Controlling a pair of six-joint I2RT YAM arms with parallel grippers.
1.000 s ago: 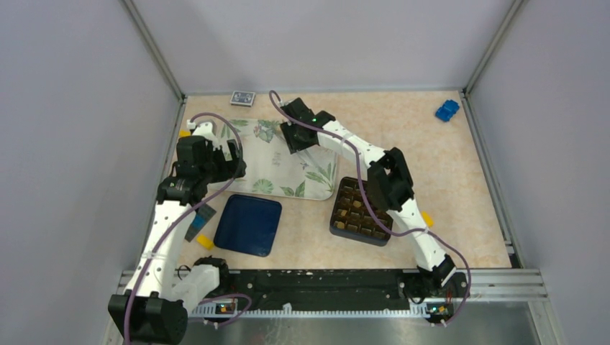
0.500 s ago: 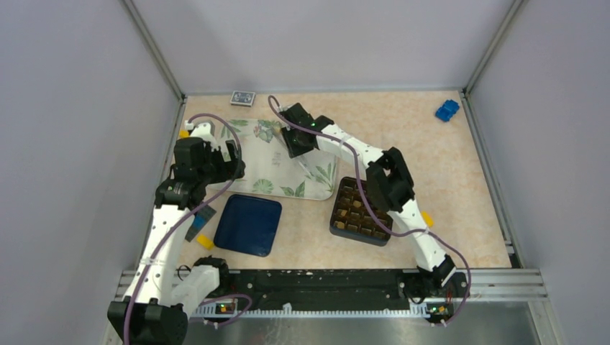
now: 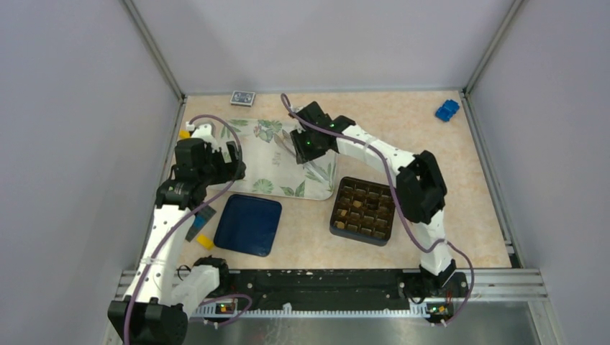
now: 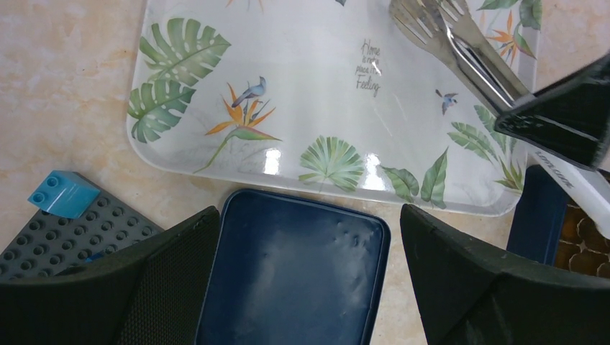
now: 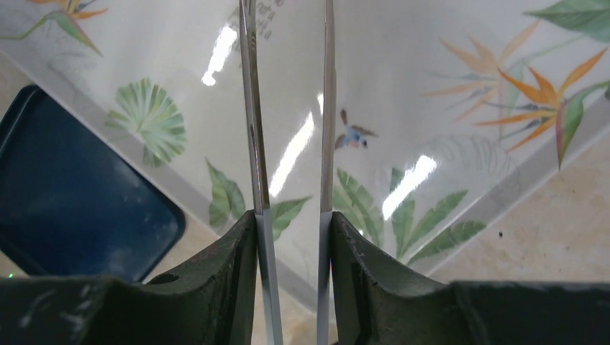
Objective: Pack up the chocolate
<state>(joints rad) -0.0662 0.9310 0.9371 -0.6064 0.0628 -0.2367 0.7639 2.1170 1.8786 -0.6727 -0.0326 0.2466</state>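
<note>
- We see the right gripper (image 5: 291,219) clamped on a pair of thin metal tongs (image 5: 253,144). One finger presses on each blade, and the blades stand slightly apart.
- The tongs hang over the white rectangular tray printed with green tropical leaves (image 3: 266,162). The tray lies left of centre, towards the far left corner of the worktop. In the right wrist view the tips run out of frame, so we cannot tell whether they hold anything.
- The left gripper (image 4: 308,210) hovers with its fingers wide apart and nothing between them. It is above the tray's near edge and the dark blue rounded-square lid (image 4: 295,273).
- The chocolate (image 3: 343,213) shows as small tan and brown pieces. They sit in cells on the left side of the dark square gridded box (image 3: 360,236). The box rests right of centre, close to the near edge and just beside the tray's near right corner.
- A grey studded baseplate (image 4: 72,241) carrying a light blue block (image 4: 63,194) lies by the left edge, beside the lid.
- A yellow block (image 3: 205,241) lies at the lid's near left corner.
- A blue toy brick (image 3: 447,110) sits in the far right corner.
</note>
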